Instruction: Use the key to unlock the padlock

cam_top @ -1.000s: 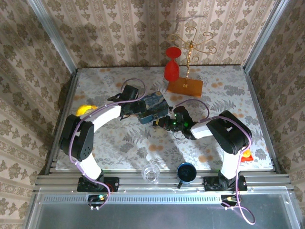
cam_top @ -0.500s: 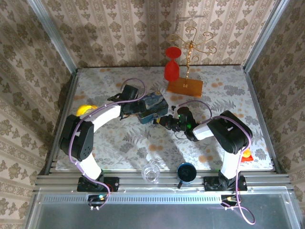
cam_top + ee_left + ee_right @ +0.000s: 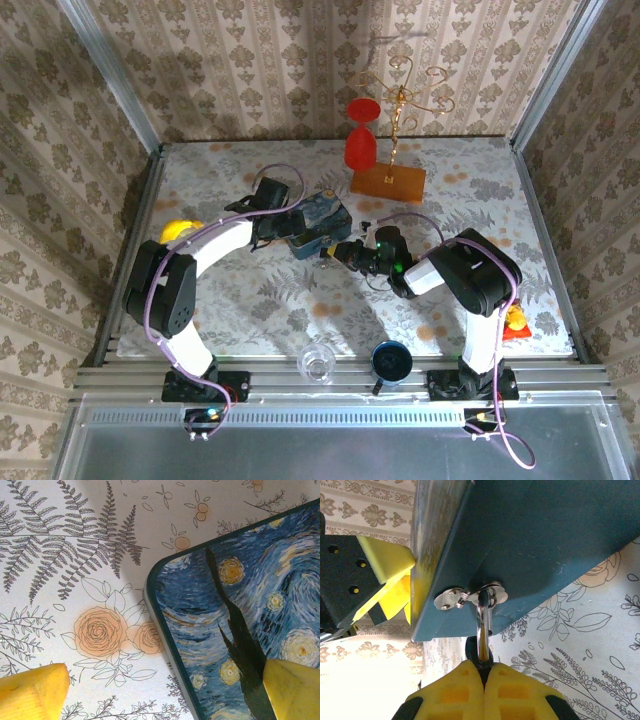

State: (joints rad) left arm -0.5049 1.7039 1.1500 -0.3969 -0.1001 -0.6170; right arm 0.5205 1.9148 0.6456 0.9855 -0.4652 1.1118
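Note:
The blue swirl-painted tin lies mid-table. Its lid corner sits between my left gripper's yellow fingertips, one over the table and one over the lid. The left gripper is open and grips nothing. The padlock hangs by its silvery shackle from the hasp on the tin's blue side. Its dark body is at the tips of the yellow pads of my right gripper, which is shut at the tin's front. The key is hidden.
A red goblet and a gold wire stand on an orange base stand at the back. A clear glass and a blue mug sit at the near edge. Yellow objects lie at the far left and right.
My right gripper has turned a little. The tin has turned slightly with it. The left gripper has stayed put.

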